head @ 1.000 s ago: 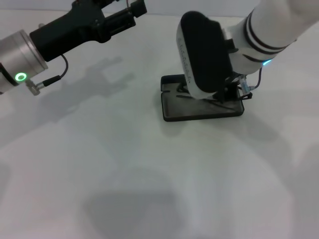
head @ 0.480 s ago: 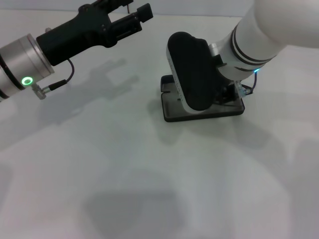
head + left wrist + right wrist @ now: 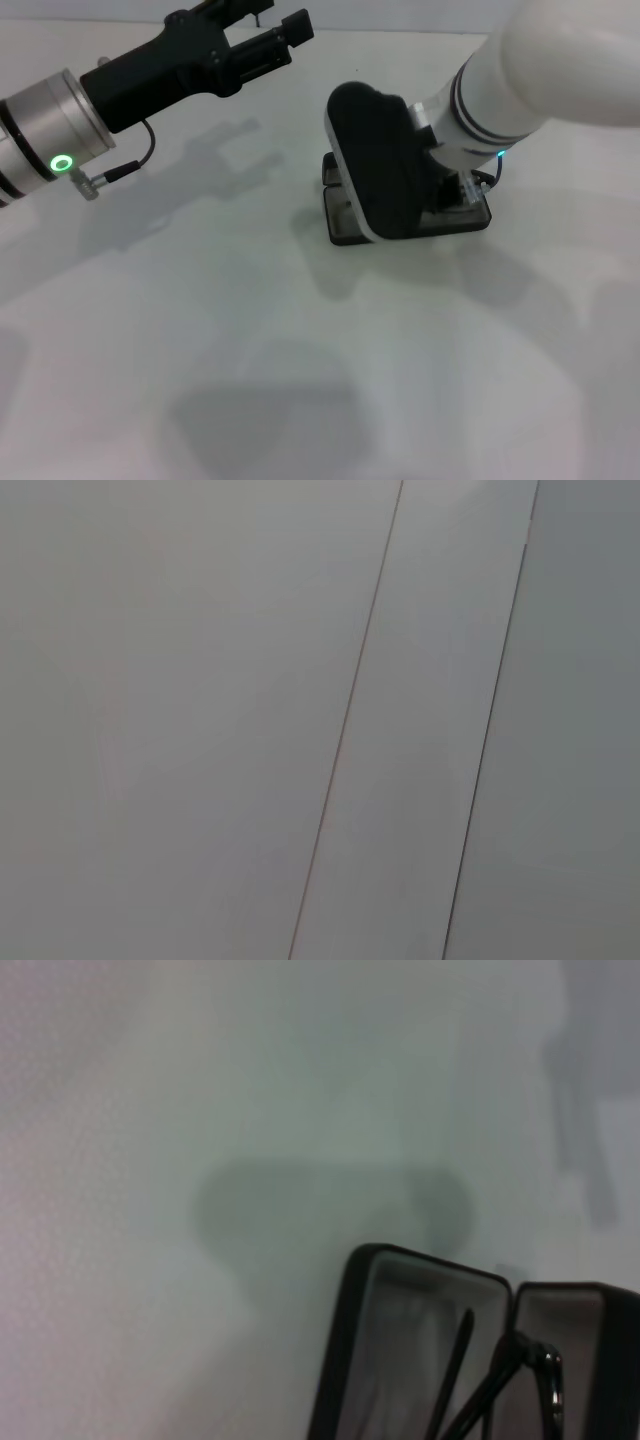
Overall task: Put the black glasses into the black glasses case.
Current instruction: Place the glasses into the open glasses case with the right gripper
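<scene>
Your right arm hangs over the open black glasses case (image 3: 420,1350) near the tabletop's far edge to lower the black glasses (image 3: 500,1385) inside; I cannot tell its claw's state. The left gripper (image 3: 262,38) waits empty and spread.

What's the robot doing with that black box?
The robot is putting the black glasses into the open black glasses case on the white table. Its right arm leans low over the case, and its wrist camera shows the glasses just above the grey lining. The right pincer itself is hidden. The left pincer hangs in the air off to the side, open and holding nothing.
</scene>
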{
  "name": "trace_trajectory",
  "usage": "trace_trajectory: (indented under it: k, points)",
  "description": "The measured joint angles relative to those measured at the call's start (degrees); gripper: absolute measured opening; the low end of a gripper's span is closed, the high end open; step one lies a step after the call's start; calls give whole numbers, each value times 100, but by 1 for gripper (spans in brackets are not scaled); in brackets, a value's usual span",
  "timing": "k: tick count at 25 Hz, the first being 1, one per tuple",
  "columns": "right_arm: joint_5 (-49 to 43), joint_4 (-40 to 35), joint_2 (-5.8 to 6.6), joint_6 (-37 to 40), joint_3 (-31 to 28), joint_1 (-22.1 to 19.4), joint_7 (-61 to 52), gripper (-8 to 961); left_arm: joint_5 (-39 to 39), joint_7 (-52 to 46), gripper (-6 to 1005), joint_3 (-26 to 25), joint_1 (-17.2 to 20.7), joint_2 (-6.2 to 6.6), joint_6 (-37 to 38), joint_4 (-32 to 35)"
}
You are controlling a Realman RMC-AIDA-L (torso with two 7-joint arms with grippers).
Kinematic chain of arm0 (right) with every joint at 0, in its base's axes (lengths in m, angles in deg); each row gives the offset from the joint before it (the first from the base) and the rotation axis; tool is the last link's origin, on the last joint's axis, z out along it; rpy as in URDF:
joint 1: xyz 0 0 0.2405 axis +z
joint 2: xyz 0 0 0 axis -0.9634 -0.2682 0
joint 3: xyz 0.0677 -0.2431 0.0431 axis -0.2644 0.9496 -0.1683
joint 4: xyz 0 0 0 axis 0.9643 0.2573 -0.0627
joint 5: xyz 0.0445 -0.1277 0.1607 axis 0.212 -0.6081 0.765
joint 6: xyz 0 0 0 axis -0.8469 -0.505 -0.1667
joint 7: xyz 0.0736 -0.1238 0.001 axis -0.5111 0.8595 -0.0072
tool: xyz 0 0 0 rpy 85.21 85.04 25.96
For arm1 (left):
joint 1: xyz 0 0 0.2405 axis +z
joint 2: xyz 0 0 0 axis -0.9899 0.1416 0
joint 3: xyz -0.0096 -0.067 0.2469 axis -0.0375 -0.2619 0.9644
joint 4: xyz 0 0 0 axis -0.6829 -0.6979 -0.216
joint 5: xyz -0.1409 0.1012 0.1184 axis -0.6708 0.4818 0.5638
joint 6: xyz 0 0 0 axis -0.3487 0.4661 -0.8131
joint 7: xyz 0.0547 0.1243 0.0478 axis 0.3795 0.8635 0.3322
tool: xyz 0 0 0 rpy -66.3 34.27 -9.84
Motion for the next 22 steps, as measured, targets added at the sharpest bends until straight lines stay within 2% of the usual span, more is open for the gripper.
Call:
trace_trajectory:
  k: [13,22]
  points:
    - [-442,32,-1,-492,687,-78,-417,103,1,0,799,3,-65,7,-10,-13]
    - [-481,-26,0,-534,751,-73,-514,103,6,0,799,9,-60,39,-9,-24]
